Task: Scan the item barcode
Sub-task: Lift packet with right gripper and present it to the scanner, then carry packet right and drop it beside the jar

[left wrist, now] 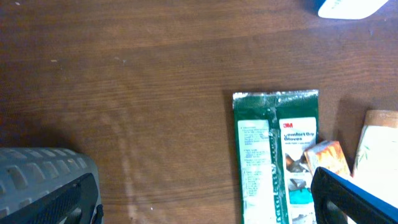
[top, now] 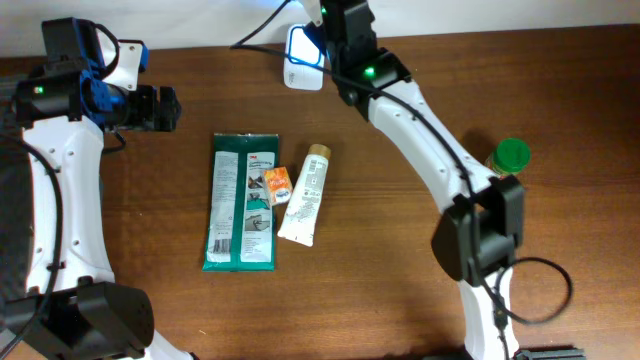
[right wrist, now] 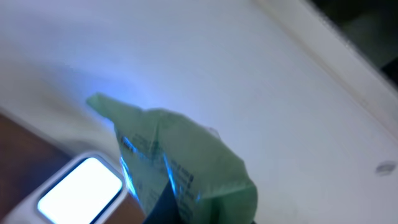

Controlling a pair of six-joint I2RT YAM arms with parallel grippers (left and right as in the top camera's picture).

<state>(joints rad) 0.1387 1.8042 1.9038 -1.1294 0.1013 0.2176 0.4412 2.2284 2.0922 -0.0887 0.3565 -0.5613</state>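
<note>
- Green packet [right wrist: 186, 168] fills the right wrist view, closest to the lens: thin crinkled film, blue-lit, with print on the near face.
- Handling guess: light, soft and floppy, and the film looks slick. It will likely bend away from a pinch, so take it by an edge or seam, firm, and keep the printed face flat toward the reader.
- Right gripper [top: 318, 35]: closed, pinching the green packet at its lower edge. Only a dark sliver of finger shows under it, so the exact contact can't be made out.
- Packet sticks up and out past the fingers, free end unsupported. It sits just beside and above the barcode scanner [right wrist: 81, 190], whose window glows white. Touching or apart: can't tell.
- Overhead: the arm hides the packet; the scanner sits at the far edge of the table [top: 400, 280].
- Left gripper [top: 165, 108]: jaws wide apart, holding nothing, well apart from the scanner.
- Also on the table: gloves pack [top: 241, 200], orange box [top: 277, 185], white tube [top: 305, 195], green-lidded jar [top: 510, 155].
</note>
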